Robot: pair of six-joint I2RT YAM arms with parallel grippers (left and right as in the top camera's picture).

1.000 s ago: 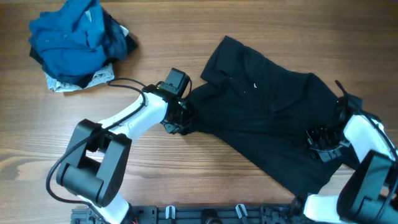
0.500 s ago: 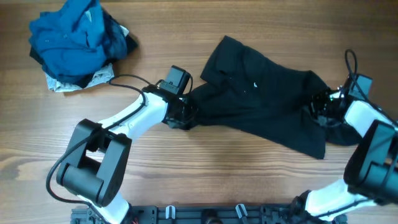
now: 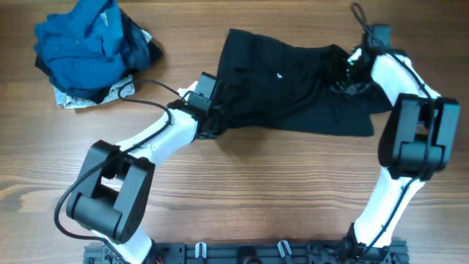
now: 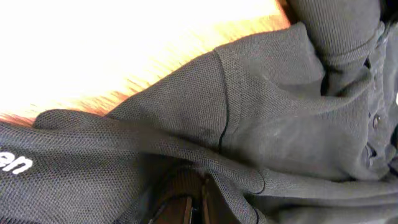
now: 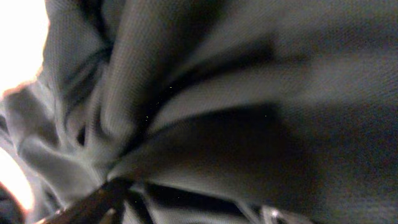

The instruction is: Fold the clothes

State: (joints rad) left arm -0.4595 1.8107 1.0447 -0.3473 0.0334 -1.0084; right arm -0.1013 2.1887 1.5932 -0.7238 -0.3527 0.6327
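Lying rumpled across far-centre of table (image 3: 249, 198): black shirt (image 3: 293, 106), white chest mark (image 3: 278, 74) facing up. Pinching shirt's L edge w/ left gripper (image 3: 213, 123), jaws pressed together on a fold; wrist cam showing fingers (image 4: 180, 202) buried in fabric. Sitting at shirt's upper R corner: right gripper (image 3: 346, 73), cloth bunching round it; wrist view blurred, so can't tell if spread or clamping. Resting well apart at far L: blue garments (image 3: 80, 44) over pale cloth (image 3: 72, 99).
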